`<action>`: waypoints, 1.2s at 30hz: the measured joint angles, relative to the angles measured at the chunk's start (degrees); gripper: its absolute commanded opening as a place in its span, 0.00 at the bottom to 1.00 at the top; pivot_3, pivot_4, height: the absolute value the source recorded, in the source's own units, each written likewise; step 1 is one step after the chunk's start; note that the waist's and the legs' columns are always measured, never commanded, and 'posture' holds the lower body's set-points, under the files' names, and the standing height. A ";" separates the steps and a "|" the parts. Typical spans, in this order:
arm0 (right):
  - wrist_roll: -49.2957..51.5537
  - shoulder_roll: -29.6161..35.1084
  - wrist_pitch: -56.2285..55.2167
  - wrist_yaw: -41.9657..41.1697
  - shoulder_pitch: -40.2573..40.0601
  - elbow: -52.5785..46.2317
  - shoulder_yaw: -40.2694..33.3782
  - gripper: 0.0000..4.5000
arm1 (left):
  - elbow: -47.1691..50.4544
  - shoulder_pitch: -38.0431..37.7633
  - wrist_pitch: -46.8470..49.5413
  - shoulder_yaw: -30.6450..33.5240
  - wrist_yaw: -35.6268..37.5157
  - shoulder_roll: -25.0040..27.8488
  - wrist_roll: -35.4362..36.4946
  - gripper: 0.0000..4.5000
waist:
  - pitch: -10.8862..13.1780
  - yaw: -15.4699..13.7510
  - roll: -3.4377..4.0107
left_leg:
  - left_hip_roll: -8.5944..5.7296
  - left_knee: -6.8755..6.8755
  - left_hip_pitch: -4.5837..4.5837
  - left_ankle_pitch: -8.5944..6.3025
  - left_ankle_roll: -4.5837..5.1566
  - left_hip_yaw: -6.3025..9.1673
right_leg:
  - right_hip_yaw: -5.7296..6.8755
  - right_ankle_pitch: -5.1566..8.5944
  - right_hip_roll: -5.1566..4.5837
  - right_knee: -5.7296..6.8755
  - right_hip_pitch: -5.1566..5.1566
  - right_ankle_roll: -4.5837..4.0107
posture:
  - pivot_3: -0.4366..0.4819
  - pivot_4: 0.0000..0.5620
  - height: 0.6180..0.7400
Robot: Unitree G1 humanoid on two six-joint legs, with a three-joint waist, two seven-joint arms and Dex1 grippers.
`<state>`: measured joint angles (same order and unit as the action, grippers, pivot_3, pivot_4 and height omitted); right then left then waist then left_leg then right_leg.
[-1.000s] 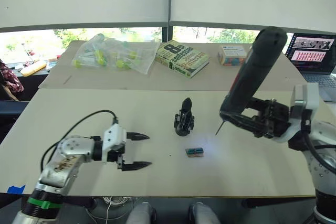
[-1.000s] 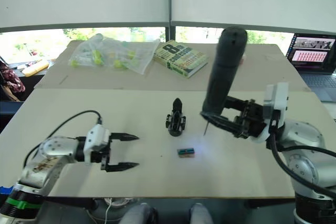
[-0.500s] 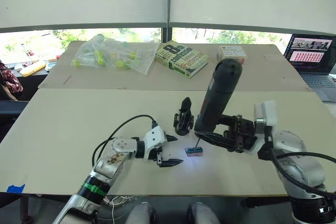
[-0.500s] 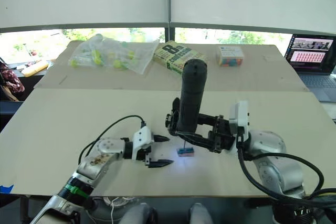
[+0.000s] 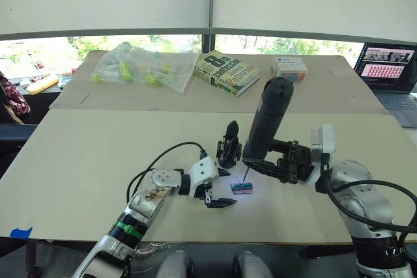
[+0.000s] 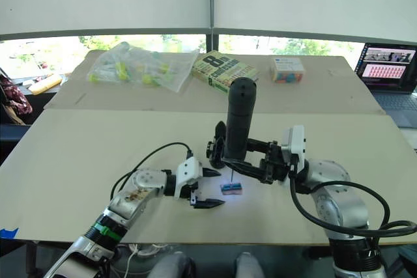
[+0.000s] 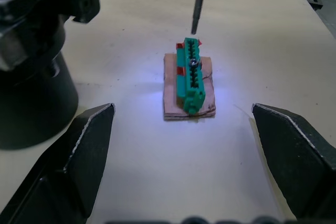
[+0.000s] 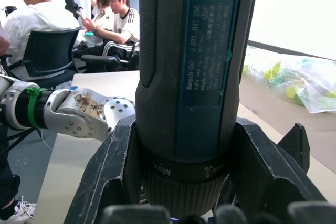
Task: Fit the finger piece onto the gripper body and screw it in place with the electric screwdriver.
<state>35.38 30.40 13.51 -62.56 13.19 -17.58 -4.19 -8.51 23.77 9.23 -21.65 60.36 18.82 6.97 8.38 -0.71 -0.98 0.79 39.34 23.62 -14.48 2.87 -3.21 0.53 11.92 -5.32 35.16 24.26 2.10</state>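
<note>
The gripper body (image 5: 229, 150) stands at mid-table, a black block with a pointed finger sticking up; it also looms in the left wrist view (image 7: 31, 66). My right gripper (image 5: 281, 165) is shut on the electric screwdriver (image 5: 268, 119), held nearly upright, its clamped barrel close in the right wrist view (image 8: 191, 77). Its bit (image 7: 198, 1) hovers just above a small green-and-brown block (image 5: 242, 188). My left gripper (image 5: 223, 188) is open and low on the table, its fingers (image 7: 84, 156) either side of that block (image 7: 191, 82) without touching it. The finger piece is the pointed one on the gripper body.
At the back of the table lie a book (image 5: 225, 72), a clear bag of yellow-green items (image 5: 140, 66) and a small box (image 5: 289, 68). A laptop (image 5: 388, 69) sits at the far right. People sit on chairs (image 8: 105, 30) beyond the table.
My left gripper has reached right to straddle the green-and-brown block. My right arm swung the screwdriver left and upright, bringing the bit over that block.
</note>
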 measured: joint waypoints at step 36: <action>-2.54 -0.52 -3.09 -1.26 -1.07 2.41 1.46 0.43 | -3.58 1.23 -4.28 -0.67 0.56 -1.16 -1.13 0.98 | 0.00 0.01 0.00 | 0.01 0.12 -0.04 0.00 0.00 0.00 | -0.01 -0.01 0.00 0.15 -0.02 0.01 | 0.48 0.27 1.00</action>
<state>32.84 29.87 10.42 -63.82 12.12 -15.17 -2.73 -12.09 25.00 4.94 -22.32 60.92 17.66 5.84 8.38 -0.70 -0.98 0.80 39.46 23.59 -14.48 2.88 -3.21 0.53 11.92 -5.32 35.30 24.25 2.11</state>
